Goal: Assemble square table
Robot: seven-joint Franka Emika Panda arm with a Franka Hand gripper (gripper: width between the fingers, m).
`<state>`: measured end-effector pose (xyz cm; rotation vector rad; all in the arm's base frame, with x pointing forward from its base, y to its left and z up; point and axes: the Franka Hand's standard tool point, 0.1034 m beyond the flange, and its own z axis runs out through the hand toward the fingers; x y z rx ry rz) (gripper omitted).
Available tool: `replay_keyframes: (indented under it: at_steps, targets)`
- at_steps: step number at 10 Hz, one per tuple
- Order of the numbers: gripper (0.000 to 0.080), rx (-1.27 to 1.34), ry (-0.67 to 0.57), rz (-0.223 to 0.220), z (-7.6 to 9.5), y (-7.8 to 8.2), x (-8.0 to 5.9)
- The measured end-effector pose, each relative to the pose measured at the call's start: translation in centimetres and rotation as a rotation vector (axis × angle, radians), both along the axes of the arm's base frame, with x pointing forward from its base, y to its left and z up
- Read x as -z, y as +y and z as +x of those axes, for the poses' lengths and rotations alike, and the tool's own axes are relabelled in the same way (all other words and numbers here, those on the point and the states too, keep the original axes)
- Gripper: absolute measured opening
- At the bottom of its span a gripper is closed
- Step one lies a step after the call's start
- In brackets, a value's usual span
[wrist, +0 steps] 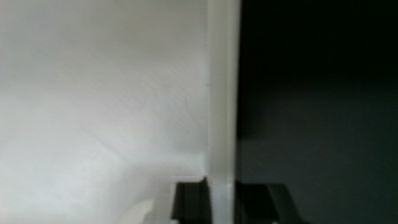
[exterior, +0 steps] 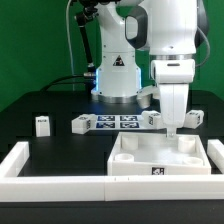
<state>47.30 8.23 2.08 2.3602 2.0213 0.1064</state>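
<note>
Far left on the counter [exterior: 60,145]: one loose leg [exterior: 42,124], then a second leg [exterior: 82,123]. Marker board [exterior: 115,121] mid-row. Two more legs [exterior: 150,119] [exterior: 191,118] beyond it. Right, near front: square top [exterior: 135,160], sockets bare. Claw [exterior: 172,128] straddles its far rim and looks pinched on it. No leg fitted; all four remain.

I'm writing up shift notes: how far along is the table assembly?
Done: nothing looks joined yet. The top lies flat on the black surface with no leg standing in it.
In hand: the end effector is down at the top's rim, with a finger on each side of the edge in the wrist view. It is clamped.
Left: every leg, such as the two lying loose at and.
</note>
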Motion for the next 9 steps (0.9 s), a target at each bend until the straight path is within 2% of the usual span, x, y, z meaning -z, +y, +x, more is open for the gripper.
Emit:
replay_keyframes:
  at_steps: [4,6,9]
  targets:
    - [0.0057,-0.249,0.005,-0.036,1.2,-0.3,0.0]
    - [0.0059,-0.251,0.014,-0.039,1.8,0.7,0.0]
    - [0.0061,-0.199,0.018,-0.037,2.0,0.9,0.0]
